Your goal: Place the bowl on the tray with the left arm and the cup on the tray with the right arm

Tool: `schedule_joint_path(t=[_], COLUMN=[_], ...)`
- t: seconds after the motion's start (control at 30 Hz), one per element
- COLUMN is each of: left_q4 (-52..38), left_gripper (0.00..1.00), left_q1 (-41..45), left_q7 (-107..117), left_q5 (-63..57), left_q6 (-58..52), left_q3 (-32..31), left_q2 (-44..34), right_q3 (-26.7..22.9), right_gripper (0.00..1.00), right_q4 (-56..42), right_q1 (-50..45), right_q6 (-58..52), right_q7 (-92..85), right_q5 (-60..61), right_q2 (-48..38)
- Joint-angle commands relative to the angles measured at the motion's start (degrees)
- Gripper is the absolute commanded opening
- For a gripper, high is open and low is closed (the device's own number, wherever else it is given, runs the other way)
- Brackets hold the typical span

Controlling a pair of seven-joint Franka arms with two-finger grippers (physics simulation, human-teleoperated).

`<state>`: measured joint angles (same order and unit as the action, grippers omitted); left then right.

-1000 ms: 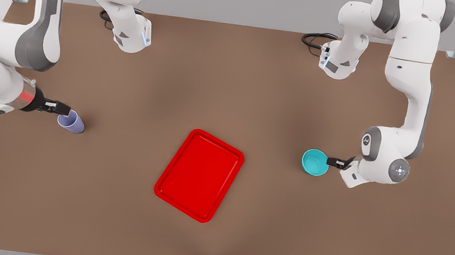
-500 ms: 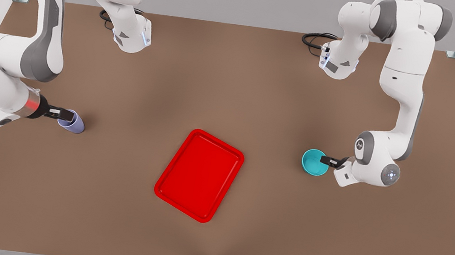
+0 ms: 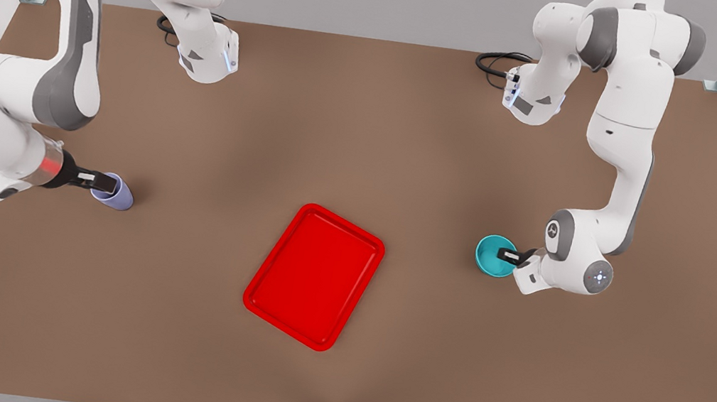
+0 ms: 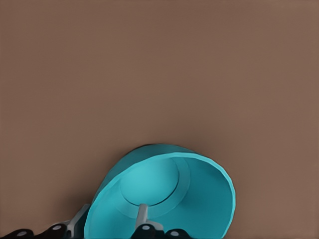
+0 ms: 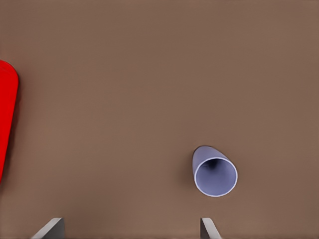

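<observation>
Front view, starting at the front view's left: right arm's hand [image 3: 97, 178] well above the brown table [image 3: 371, 124], black tips still above the cup [image 3: 113, 191]. Cup standing on the table, well apart from the tray [image 3: 314, 277]. Right wrist view: hand [image 5: 129, 229] released, two grey fingers [image 5: 50, 228] spread wide, nothing between them. Cup [image 5: 215, 172] well below, ahead of one finger, mouth open toward the camera, red tray edge [image 5: 6, 119] far off to the side.

Middle of the front view: red tray flat on the table, turned a bit askew, nothing on it.

Front view's right: teal bowl [image 3: 495, 256] on the table, well apart from the tray. Left arm's hand [image 3: 507, 255] reaching over the bowl's rim. Left wrist view: hand [image 4: 110, 221] straddling the wall of the bowl [image 4: 199, 194], one finger [image 4: 142, 216] inside, the other outside, not squeezed shut, a gap showing between the inside finger and the wall.
</observation>
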<state>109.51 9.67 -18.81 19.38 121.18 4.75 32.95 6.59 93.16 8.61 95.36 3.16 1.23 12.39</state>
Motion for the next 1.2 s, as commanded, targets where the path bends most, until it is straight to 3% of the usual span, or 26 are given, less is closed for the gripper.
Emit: schedule_joint_path(t=[0.0, 0.4, 0.57, 0.67, 0.77, 0.83, 1.07, 1.1, 1.13, 1.17], left_q4=[0.0, -0.79, -3.95, -21.44, -29.97, -35.06, -36.74, -36.65, -36.65, -36.74], left_gripper=[0.27, 0.21, 0.21, 0.21, 0.21, 0.21, 0.21, 0.24, 0.51, 0.92], left_q1=[0.0, 0.61, 5.88, 15.2, 22.67, 23.29, 23.38, 23.38, 23.38, 23.2], left_q7=[0.0, 1.32, 6.66, 31.1, 50.44, 59.59, 59.77, 59.42, 58.63, 57.57], left_q5=[0.22, 0.3, 1.44, 3.29, 3.91, 4.0, 8.48, 8.22, 8.21, 8.13], left_q6=[0.02, -0.42, -1.03, -5.69, -7.1, -6.13, 0.73, 0.55, 0.46, 0.2], left_q3=[0.0, 0.0, -0.09, -1.85, -2.28, -4.66, -6.59, -6.5, -6.5, -6.5], left_q2=[0.01, -0.08, -2.28, 5.1, 8.71, 11.35, 16.88, 16.97, 17.06, 17.24], right_q3=[0.0, 0.0, 0.0, 0.0, 0.0, 0.0, 0.0, 0.0, 0.0, 0.0], right_gripper=[1.0, 1.0, 1.0, 1.0, 1.0, 1.0, 1.0, 1.0, 1.0, 1.0], right_q4=[0.0, 0.0, 0.0, 0.0, 0.0, 0.0, 0.0, 0.0, 0.0, 0.0], right_q1=[0.0, 0.09, 0.09, 0.09, 0.18, 0.09, 0.18, 0.09, 0.09, 0.09], right_q6=[0.0, -0.44, -0.53, -0.53, -0.53, -0.53, -0.53, -0.53, -0.62, -0.53], right_q7=[0.0, -0.09, -0.09, -0.09, -0.17, -0.18, -0.18, -0.18, -0.18, -0.18], right_q5=[0.0, 0.0, 0.0, 0.0, 0.0, 0.0, 0.0, 0.0, 0.0, 0.0], right_q2=[0.0, 0.0, 0.0, 0.09, 0.09, 0.09, 0.09, 0.09, 0.09, 0.09])
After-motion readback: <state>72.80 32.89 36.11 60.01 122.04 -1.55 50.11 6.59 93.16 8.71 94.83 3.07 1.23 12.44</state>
